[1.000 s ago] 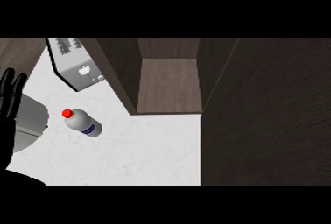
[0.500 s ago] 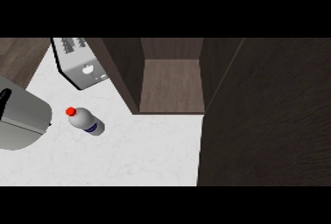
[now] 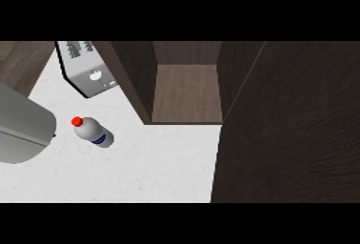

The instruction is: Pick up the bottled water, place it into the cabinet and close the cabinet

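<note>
My hands are out of view, state unknown; I judge the bottle (image 3: 93, 132) light, smooth, best gripped mid-body

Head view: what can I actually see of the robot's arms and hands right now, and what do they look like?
No part of them shows: there is only a smooth, rounded grey object on the counter at the left edge, with a lighter top face, a darker underside and a thin dark seam line across it. No cables or markings are visible on it. Neither black hand is in view, and nothing of either arm shows.
</note>
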You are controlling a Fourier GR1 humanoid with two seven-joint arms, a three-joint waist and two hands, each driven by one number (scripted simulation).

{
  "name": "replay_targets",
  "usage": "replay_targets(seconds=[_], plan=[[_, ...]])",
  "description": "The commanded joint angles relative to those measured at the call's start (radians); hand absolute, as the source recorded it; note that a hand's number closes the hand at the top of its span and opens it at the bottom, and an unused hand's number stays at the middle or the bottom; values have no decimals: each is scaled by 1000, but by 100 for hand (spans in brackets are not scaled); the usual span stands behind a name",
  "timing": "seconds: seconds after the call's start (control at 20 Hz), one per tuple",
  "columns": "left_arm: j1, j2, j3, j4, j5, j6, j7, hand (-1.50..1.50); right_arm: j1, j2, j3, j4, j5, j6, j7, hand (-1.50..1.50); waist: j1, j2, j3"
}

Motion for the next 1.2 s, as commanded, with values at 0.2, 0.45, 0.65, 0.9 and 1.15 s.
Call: replay_targets(seconds=[0.2,0.45,0.65,0.9,1.15], plan=[[14,-3,-18,41,-97,-33,8,-150,7,11,108,-103,79,-40,94,-150,-4,0,0],[-11,-24,-38,187,-158,-88,-97,-150,-103,6,40,-117,40,-70,178,-150,-3,2,-1],[-64,-33,-56,345,-228,-94,-157,-150,-86,31,155,-71,145,-109,146,-150,-10,2,-1],[-152,-36,-51,447,-274,-44,-172,-150,19,-24,143,-73,102,-82,47,-150,-14,1,0],[-91,-19,-11,565,-260,-115,-262,-150,-118,-13,109,-91,92,-124,192,-150,-3,2,-1]])
